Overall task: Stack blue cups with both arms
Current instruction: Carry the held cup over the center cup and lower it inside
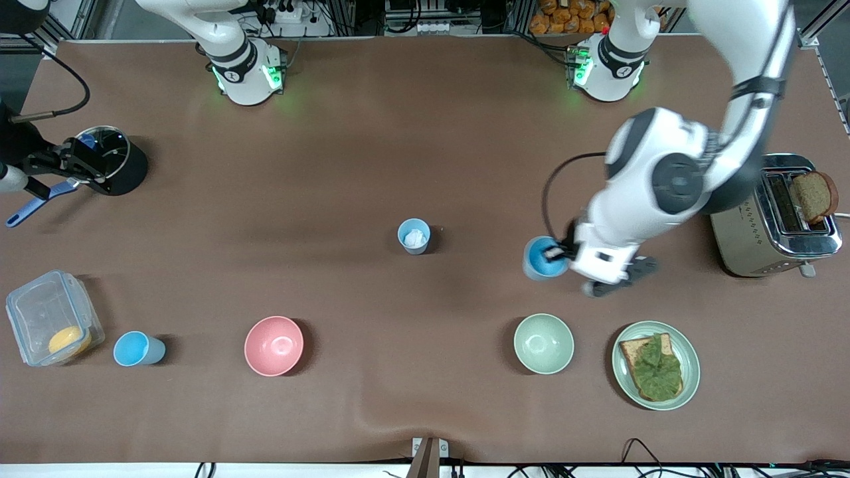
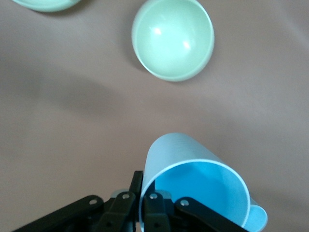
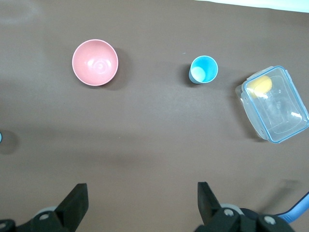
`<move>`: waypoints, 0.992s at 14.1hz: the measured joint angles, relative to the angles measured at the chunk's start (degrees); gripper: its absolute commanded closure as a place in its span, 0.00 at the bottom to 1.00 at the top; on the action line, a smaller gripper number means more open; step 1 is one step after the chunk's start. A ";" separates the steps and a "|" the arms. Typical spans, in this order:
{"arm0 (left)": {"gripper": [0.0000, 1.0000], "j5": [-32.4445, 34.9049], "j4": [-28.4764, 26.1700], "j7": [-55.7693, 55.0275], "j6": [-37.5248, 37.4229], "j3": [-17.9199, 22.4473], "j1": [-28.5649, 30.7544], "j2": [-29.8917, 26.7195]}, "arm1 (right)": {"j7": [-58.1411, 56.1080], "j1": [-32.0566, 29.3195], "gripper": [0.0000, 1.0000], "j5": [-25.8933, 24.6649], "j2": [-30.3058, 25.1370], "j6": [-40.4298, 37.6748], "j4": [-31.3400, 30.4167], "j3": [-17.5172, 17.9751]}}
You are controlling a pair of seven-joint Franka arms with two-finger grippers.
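Observation:
My left gripper is shut on the rim of a bright blue cup, one finger inside and one outside. In the left wrist view the cup tilts in the gripper; it is clear of the table. A paler blue cup with a white lump inside stands mid-table. Another blue cup stands nearer the front camera at the right arm's end and also shows in the right wrist view. My right gripper is open and empty beside a black pot.
A green bowl and a plate with toast lie near the held cup. A pink bowl, a clear lidded box, a black pot with a blue handle and a toaster are on the table.

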 measured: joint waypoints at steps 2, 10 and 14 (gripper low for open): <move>1.00 -0.01 1.45 -3.67 0.67 -0.02 -4.49 2.20 | 0.05 -0.32 0.00 -0.02 -0.04 0.00 0.05 -0.02; 1.00 -0.01 3.07 -7.85 7.02 0.05 -14.11 7.69 | 0.08 -4.63 0.00 -0.02 -0.16 0.03 0.07 1.93; 1.00 -0.01 3.13 -7.86 9.52 0.05 -16.48 10.19 | 0.12 -4.47 0.00 -0.02 -0.16 -0.07 0.07 1.68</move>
